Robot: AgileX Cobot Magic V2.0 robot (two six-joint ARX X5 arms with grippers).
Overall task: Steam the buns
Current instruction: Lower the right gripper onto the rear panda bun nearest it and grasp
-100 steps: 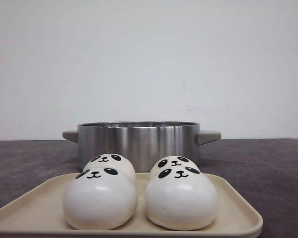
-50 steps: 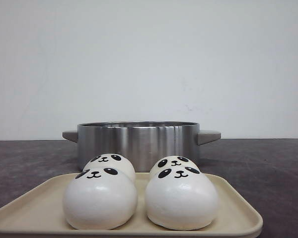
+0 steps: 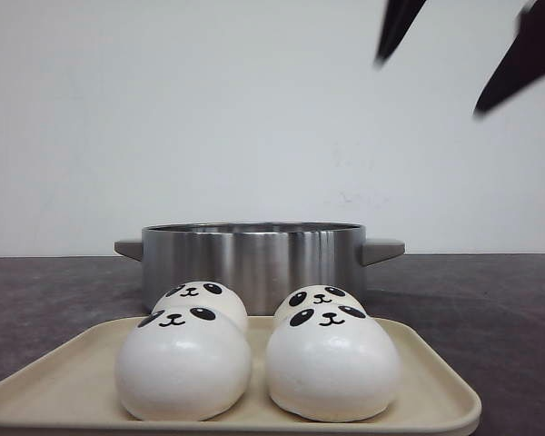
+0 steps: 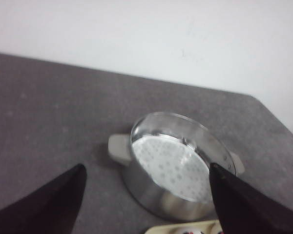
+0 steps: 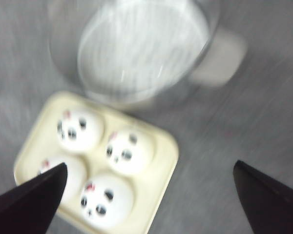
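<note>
Several white panda-faced buns sit on a cream tray at the table's front: front left bun, front right bun, two more behind. My right gripper hangs open high at the upper right, far above the buns. In the blurred right wrist view the buns lie below that open gripper, nothing between its fingers. My left gripper is open and empty, high over the steel pot; it does not show in the front view.
The steel pot with two grey handles stands just behind the tray, a white perforated steaming plate inside it. The table is dark grey, with a white wall behind. A corner of the tray shows in the left wrist view.
The right gripper's two black fingers have come into the front view at the upper right. Buns, tray and pot have not moved.
</note>
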